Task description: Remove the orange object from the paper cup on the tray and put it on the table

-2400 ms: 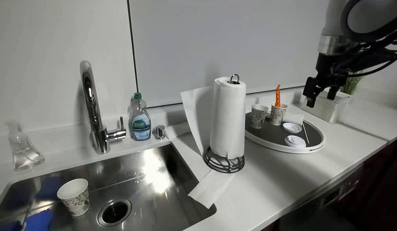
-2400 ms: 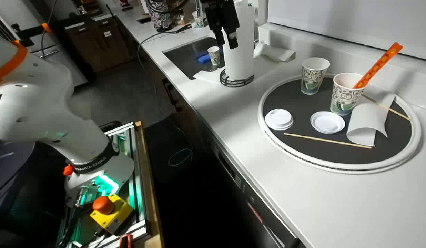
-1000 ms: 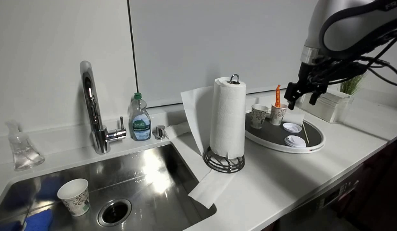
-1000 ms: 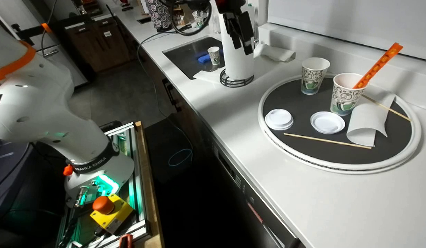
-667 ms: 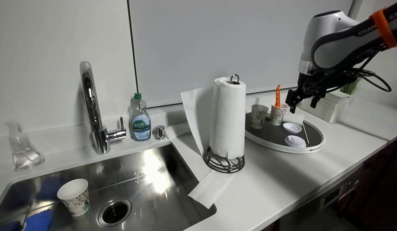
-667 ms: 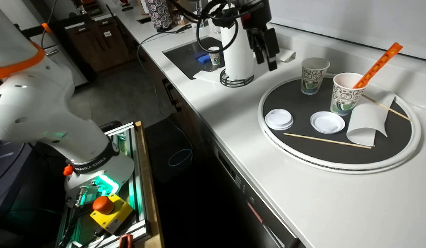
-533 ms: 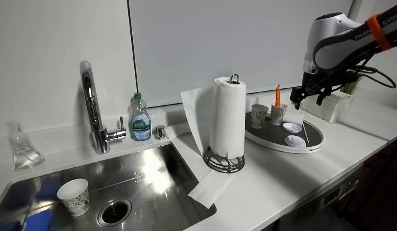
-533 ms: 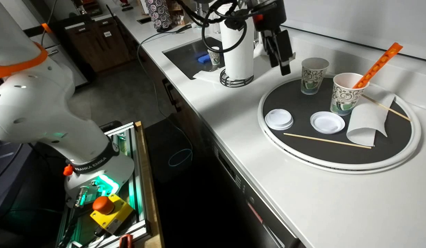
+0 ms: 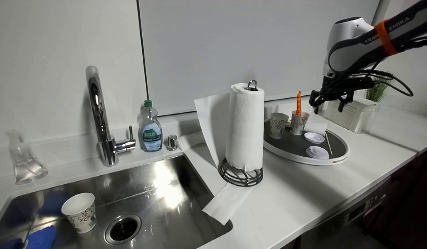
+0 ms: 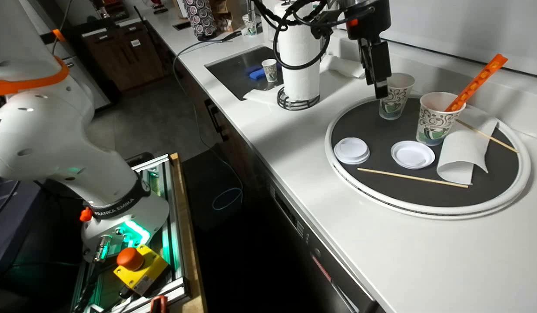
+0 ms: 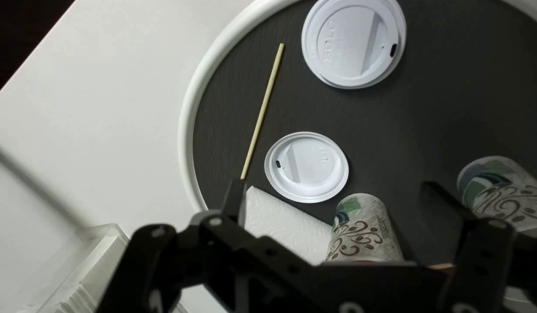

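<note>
Orange stick [image 10: 476, 82] leans right in an exterior view b/c paper cup [image 10: 436, 124] props it; my pincer [image 11: 335, 189] gapes empty, prob. pre-grasp.

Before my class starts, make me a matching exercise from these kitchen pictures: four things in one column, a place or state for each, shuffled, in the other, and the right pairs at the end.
Things
1. orange stick
2. dish soap bottle
3. paper towel roll
4. Robotiq gripper

Places and states
A. open, holding nothing
B. upright on a dark wire stand
C. leaning inside a paper cup on the round tray
D. standing beside the faucet

Right pairs: 1-C, 2-D, 3-B, 4-A
</note>
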Motion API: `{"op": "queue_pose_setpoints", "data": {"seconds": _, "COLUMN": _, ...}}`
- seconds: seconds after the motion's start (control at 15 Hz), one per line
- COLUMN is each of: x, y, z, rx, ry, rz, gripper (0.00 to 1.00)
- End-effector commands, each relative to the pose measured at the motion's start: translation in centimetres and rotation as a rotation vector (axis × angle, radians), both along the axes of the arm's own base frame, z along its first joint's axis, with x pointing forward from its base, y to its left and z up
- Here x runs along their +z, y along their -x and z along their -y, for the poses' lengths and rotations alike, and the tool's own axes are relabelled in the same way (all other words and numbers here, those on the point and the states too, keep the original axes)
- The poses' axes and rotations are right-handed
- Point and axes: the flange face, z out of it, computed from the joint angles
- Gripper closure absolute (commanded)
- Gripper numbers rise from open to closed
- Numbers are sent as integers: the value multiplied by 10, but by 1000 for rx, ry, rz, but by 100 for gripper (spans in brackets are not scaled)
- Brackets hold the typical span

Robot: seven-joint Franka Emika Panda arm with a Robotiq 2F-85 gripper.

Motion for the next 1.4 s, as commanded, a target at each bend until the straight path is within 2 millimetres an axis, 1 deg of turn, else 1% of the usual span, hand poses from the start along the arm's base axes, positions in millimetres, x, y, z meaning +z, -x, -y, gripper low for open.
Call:
{"op": "queue_pose_setpoints", "data": {"seconds": 0.0, "x": -10, "y": -30, "z": -8, "rx": -164, "ry": -44, "rz": 93, "gripper": 0}}
{"op": "queue_pose_setpoints", "data": {"seconds": 0.13, "x": -11, "y": -55, "z": -12, "rx": -222, "ry": -38, "rz": 195, "gripper": 0}}
{"op": "queue_pose_setpoints", "data": {"seconds": 0.2, "x": -12, "y": -70, "z": -13, "rx": -229, "ry": -13, "rz": 257, "gripper": 0}}
{"op": "queue_pose_setpoints", "data": {"seconds": 0.27, "x": -11, "y": -80, "z": -12, "rx": -247, "ry": -1, "rz": 308, "gripper": 0}}
{"op": "queue_pose_setpoints", "data": {"seconds": 0.33, "x": -10, "y": -90, "z": -9, "rx": -261, "ry": 16, "rz": 359, "gripper": 0}}
{"op": "queue_pose_setpoints", "data": {"seconds": 0.4, "x": -12, "y": -102, "z": -4, "rx": -269, "ry": 47, "rz": 406, "gripper": 0}}
{"op": "queue_pose_setpoints", "data": {"seconds": 0.53, "x": -16, "y": -121, "z": 6, "rx": -277, "ry": 118, "rz": 485, "gripper": 0}}
{"op": "queue_pose_setpoints", "data": {"seconds": 0.67, "x": -21, "y": -139, "z": 12, "rx": -284, "ry": 195, "rz": 553, "gripper": 0}}
{"op": "queue_pose_setpoints", "data": {"seconds": 0.73, "x": -25, "y": -149, "z": 12, "rx": -283, "ry": 240, "rz": 582, "gripper": 0}}
{"op": "queue_pose_setpoints", "data": {"seconds": 0.93, "x": -41, "y": -169, "z": 7, "rx": -288, "ry": 334, "rz": 611, "gripper": 0}}
{"op": "queue_pose_setpoints", "data": {"seconds": 1.07, "x": -55, "y": -177, "z": 1, "rx": -280, "ry": 366, "rz": 609, "gripper": 0}}
{"op": "queue_pose_setpoints", "data": {"seconds": 1.2, "x": -67, "y": -183, "z": -4, "rx": -274, "ry": 389, "rz": 605, "gripper": 26}}
{"op": "queue_pose_setpoints", "data": {"seconds": 1.33, "x": -77, "y": -186, "z": -6, "rx": -271, "ry": 409, "rz": 600, "gripper": 42}}
